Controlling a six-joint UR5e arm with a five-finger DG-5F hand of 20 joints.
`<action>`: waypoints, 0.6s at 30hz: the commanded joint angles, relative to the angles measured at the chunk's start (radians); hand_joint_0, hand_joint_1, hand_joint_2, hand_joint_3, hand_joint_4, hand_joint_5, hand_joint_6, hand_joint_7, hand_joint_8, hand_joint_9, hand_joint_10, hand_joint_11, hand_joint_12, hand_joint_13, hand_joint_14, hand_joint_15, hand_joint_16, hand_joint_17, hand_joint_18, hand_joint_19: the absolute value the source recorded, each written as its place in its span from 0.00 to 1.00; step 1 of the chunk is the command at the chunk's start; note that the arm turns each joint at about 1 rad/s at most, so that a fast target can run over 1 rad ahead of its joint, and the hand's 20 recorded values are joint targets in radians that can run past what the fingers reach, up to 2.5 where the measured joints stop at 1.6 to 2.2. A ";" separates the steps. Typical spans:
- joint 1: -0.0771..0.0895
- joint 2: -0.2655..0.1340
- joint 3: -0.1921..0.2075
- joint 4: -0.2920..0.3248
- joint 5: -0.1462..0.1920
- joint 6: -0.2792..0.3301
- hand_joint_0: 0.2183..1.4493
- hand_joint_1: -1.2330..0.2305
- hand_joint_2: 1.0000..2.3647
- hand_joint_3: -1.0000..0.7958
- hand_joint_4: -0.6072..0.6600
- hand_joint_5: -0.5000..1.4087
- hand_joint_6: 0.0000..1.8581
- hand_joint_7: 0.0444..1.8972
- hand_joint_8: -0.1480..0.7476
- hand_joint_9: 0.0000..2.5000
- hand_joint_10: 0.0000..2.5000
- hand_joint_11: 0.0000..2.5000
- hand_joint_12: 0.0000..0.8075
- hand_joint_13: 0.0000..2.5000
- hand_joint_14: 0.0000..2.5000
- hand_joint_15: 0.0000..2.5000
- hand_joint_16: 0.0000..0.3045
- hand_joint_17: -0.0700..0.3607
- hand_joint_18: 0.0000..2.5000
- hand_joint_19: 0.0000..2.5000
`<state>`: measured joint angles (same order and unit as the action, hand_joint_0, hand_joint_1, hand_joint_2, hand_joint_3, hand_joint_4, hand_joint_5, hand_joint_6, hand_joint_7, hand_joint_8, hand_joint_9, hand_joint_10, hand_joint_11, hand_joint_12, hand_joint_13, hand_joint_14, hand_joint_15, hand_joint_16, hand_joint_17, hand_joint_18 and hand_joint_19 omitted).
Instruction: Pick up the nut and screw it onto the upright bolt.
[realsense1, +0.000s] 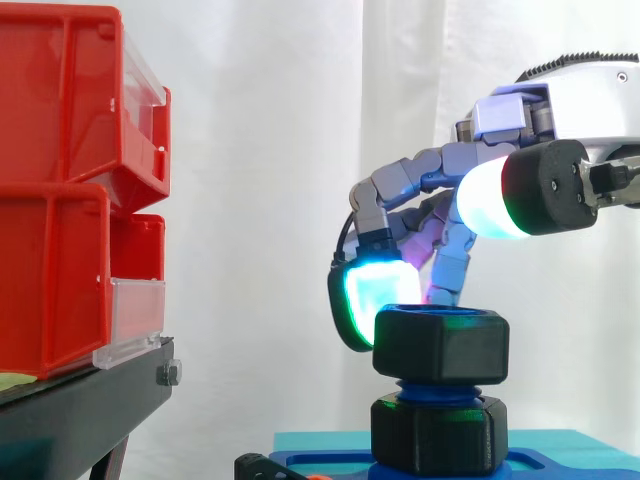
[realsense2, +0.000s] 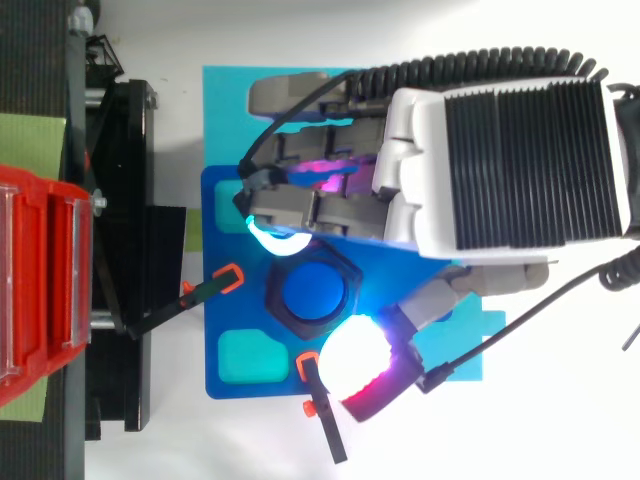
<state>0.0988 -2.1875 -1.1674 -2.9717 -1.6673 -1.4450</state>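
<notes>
**Nut on the bolt, fingers curled onto it, thumb clear**

Everything is placed relative to the bolt (realsense2: 315, 290), which stands upright in the blue plate (realsense1: 570, 465).

- Far left of the bolt: stacked red bins (realsense1: 60, 190) on the black stand (realsense1: 80, 405), well apart from it.
- Just left of the bolt in the top view: an orange clamp (realsense2: 230, 278) on the plate edge. A second orange clamp (realsense2: 309, 368) sits at the plate's near edge.
- Hand (realsense2: 480, 160) comes in from the right and arches over the bolt. Its fingers are curled down past the bolt's far-left side.
- The cyan fingertip (realsense1: 368, 292) sits against the left flank of the nut (realsense1: 440, 345). A magenta-lit finger drops to the nut's top just behind it.
- The nut is on the bolt near its top and looks level. Blue thread shows below it.
- A second black nut (realsense1: 438, 435) sits at the bolt's foot on the plate. There is a gap between the two nuts.
- Right of the bolt and above it: the white thumb pad (realsense1: 490, 200) is raised above the nut and not touching it.
- Contact on the nut comes from the curled fingers alone.
</notes>
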 joint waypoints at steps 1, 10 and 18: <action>-0.019 0.000 0.000 0.000 -0.025 0.000 0.26 0.70 0.00 0.28 0.57 0.29 0.31 0.74 0.40 0.52 0.00 0.00 0.20 0.34 0.00 0.00 0.03 0.22 0.18 0.00; -0.053 0.002 0.002 0.002 -0.075 0.000 0.26 0.69 0.00 0.28 0.52 0.30 0.33 0.70 0.33 0.64 0.00 0.00 0.14 0.44 0.00 0.00 0.01 0.18 0.29 0.00; -0.074 0.000 0.026 -0.001 -0.103 -0.002 0.26 0.70 0.00 0.28 0.57 0.30 0.29 0.77 0.41 0.63 0.00 0.00 0.17 0.42 0.00 0.00 0.02 0.20 0.27 0.00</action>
<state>0.0330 -2.1870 -1.1571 -2.9704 -1.7550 -1.4462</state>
